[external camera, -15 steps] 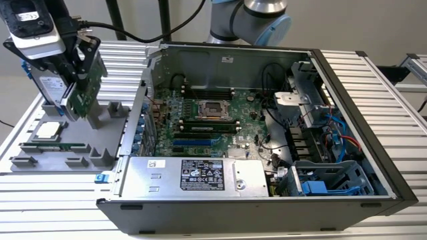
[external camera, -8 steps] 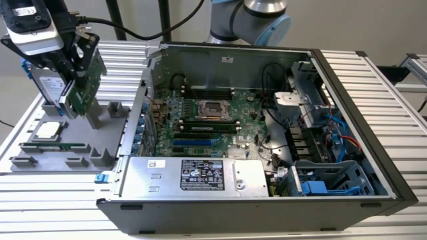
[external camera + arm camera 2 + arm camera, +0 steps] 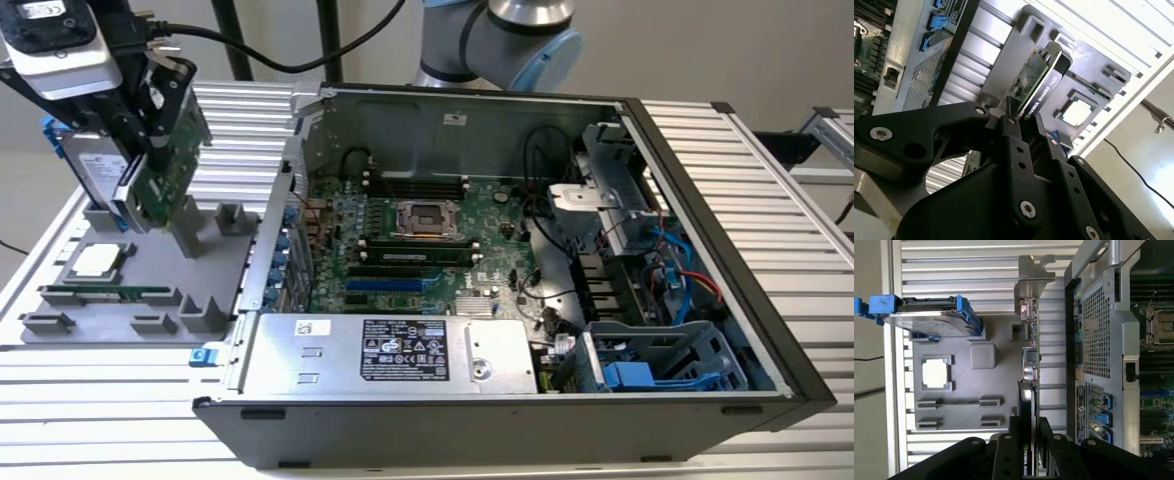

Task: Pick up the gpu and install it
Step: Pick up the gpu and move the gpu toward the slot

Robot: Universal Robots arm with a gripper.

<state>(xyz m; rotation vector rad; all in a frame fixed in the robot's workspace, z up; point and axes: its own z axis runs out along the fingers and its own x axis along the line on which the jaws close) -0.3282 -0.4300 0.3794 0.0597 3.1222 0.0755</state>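
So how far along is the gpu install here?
Done: the gripper is shut on the gpu, upright at the tray beside the case. In hand: the pick-up; unclear if the card clears the tray. Left: the install; it is not in the case.

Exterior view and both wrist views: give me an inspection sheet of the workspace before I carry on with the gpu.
Surface: ribbed aluminium table, carrying a grey moulded parts tray and an open black computer case.
Job's things: flat green gpu card with black cooler, upright over the tray, not in the case.
Clutter: silver hard drive in blue frame, square silver processor and long green memory stick, all on the tray.
Gripper: black gripper shut on the gpu card.
Cables: black cable running from the wrist; red and blue cables inside the case.
Surroundings: robot arm base beyond the case.
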